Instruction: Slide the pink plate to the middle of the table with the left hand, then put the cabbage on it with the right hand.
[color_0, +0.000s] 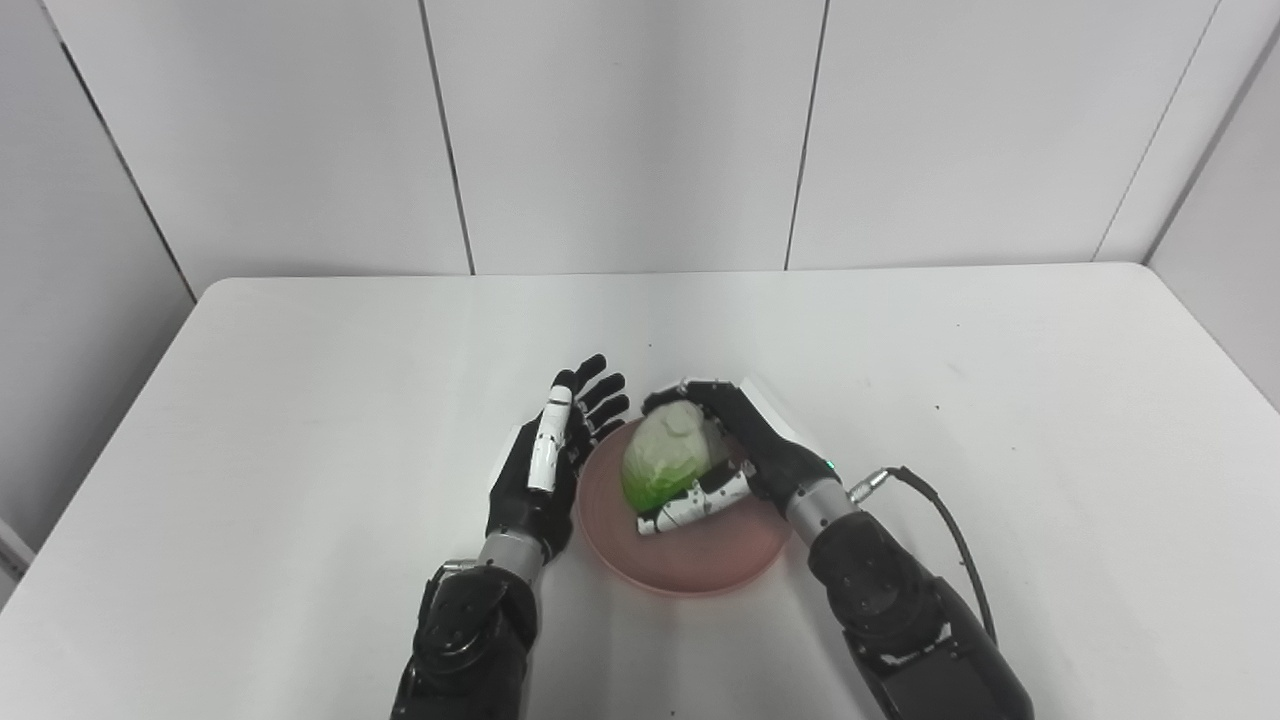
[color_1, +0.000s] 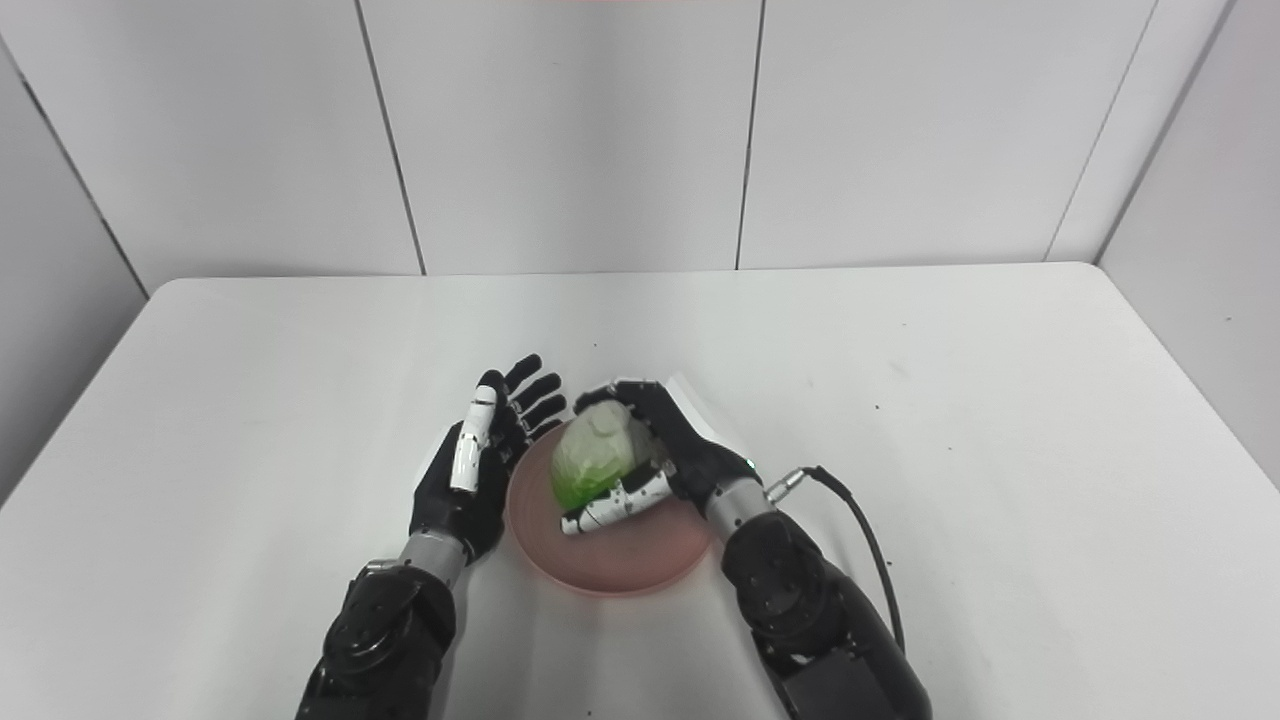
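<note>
Two hands flank the pink plate (color_0: 690, 560): the right hand (color_0: 735, 455) clamps the cabbage (color_0: 668, 458) over it, while the left hand (color_0: 545, 465), fingers spread and empty, rests beside its rim.

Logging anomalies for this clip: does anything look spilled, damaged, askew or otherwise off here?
Nothing stands out. The pink plate lies flat on the white table, the cabbage looks whole and sits over the plate, held by the right hand. The left hand is open beside the plate's left rim. No spills or debris show.
</note>
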